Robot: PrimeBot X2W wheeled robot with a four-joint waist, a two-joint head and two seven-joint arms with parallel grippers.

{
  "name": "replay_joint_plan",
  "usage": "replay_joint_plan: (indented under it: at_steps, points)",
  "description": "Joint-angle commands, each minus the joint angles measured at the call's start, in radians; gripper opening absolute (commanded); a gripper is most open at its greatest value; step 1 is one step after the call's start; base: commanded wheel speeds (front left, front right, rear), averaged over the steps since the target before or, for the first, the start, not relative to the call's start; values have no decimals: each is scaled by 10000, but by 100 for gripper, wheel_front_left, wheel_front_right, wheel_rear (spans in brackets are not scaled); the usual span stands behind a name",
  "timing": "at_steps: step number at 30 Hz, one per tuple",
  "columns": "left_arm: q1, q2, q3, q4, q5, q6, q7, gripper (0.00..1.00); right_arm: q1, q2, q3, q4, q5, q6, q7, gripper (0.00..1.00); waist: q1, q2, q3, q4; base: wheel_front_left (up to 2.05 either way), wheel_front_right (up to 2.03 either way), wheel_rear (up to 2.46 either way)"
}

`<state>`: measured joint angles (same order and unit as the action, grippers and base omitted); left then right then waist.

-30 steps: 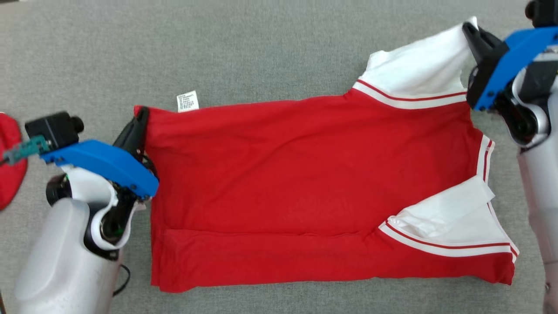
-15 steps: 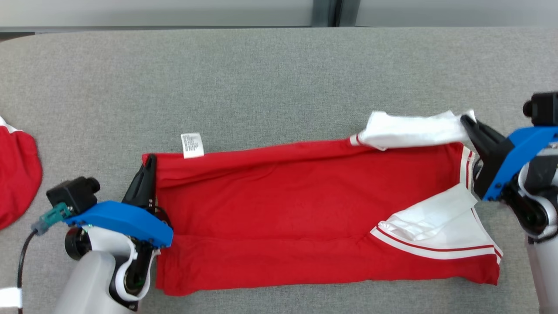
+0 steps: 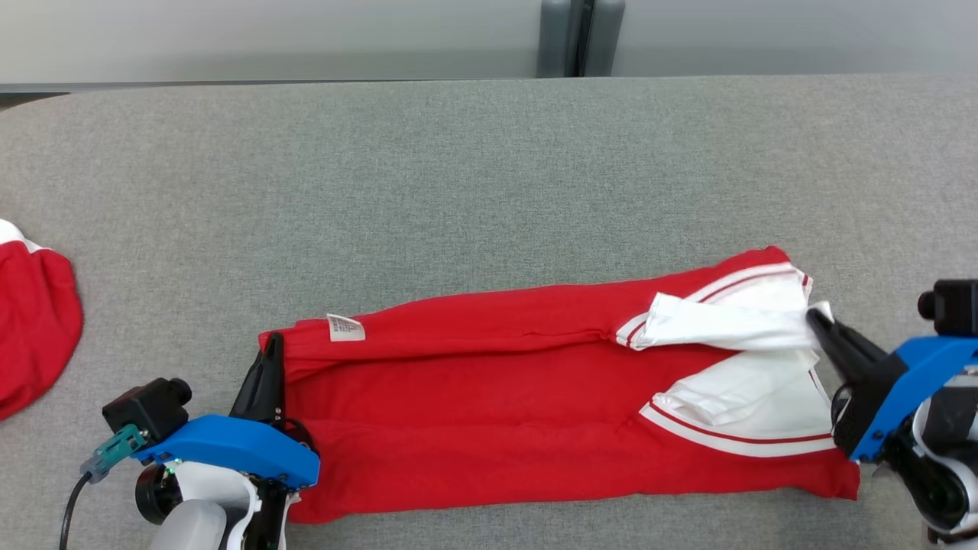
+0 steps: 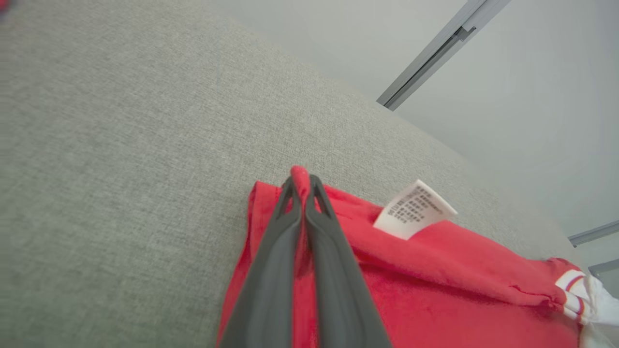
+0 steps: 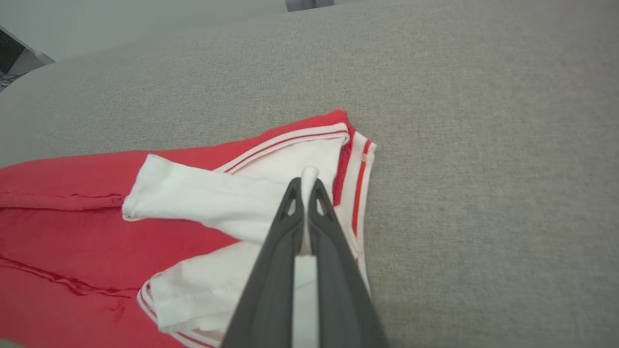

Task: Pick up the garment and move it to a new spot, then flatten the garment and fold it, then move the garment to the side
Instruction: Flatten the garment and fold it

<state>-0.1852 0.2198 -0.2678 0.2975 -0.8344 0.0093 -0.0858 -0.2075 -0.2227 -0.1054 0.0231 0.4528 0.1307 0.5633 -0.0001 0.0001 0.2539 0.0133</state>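
The garment (image 3: 489, 412) is a red shirt with white sleeves and red-white trim, lying folded lengthwise on the grey table (image 3: 458, 168). My left gripper (image 3: 273, 345) is shut on the garment's red hem corner at its left end, seen pinched between the dark fingers (image 4: 271, 270) in the left wrist view, where the garment (image 4: 459, 285) spreads to the right. A white care label (image 3: 345, 327) sticks out beside that corner. My right gripper (image 3: 816, 319) is shut on the tip of the white sleeve (image 5: 208, 198) at the right end, folded over the red body.
Another red cloth (image 3: 34, 321) with a white edge lies at the table's far left. A pale wall and a grey post (image 3: 581, 38) stand behind the table's far edge. Bare grey table stretches beyond the garment and to its right (image 5: 483, 169).
Both grippers have pulled the garment's far edge toward me, folding the shirt into a narrower band. The white sleeve now lies over the red body. The head camera has tilted up.
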Motion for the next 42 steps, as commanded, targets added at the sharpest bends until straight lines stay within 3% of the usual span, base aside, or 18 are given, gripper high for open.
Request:
replay_joint_plan:
  at_steps: [1,7,8,9,10,11,12,20,30,35,42]
  points:
    - [26,59,76,2,56,47,-71,0,216,59,-46,-116,49,1,53,0,1,-1,-1,-12,0,0,0]
    - [170,14,101,77,-31,119,-140,0,962,202,-160,-693,-98,1,391,0,1,-1,23,-101,0,0,0]
    - [189,18,55,96,-59,74,-71,11,1071,242,-150,-744,-66,1,478,0,1,-1,12,-113,0,0,0]
    - [204,21,56,103,-71,66,-84,32,1159,272,-135,-818,-9,1,537,0,1,-1,-1,-120,0,0,0]
    - [224,6,101,104,-83,88,-163,65,1253,294,-130,-889,31,1,608,31,1,-1,-17,-121,0,0,0]
    - [243,-15,121,117,-76,110,-206,100,1361,307,-132,-951,45,1,691,39,1,-1,-35,-117,0,0,0]
    - [257,-27,119,142,-75,119,-233,100,1466,347,-184,-981,36,1,747,100,1,-1,-53,-109,0,0,0]
    - [232,101,58,154,507,-199,-1265,100,2179,629,-652,-1553,-353,1,761,100,1,-1,-320,57,0,0,0]
    - [-119,470,374,-281,2783,-542,-1798,100,2150,1185,-1371,-1495,-893,1,142,100,1,-1,-806,233,0,0,0]
    - [-261,561,559,-301,3783,-731,-1798,100,1563,1367,-1444,-825,-1020,1,5,100,1,-1,-852,209,0,0,0]
    - [-598,548,776,77,4005,-939,-1801,100,398,1242,-1343,890,-1457,1,-58,100,1,-1,-781,175,0,0,0]
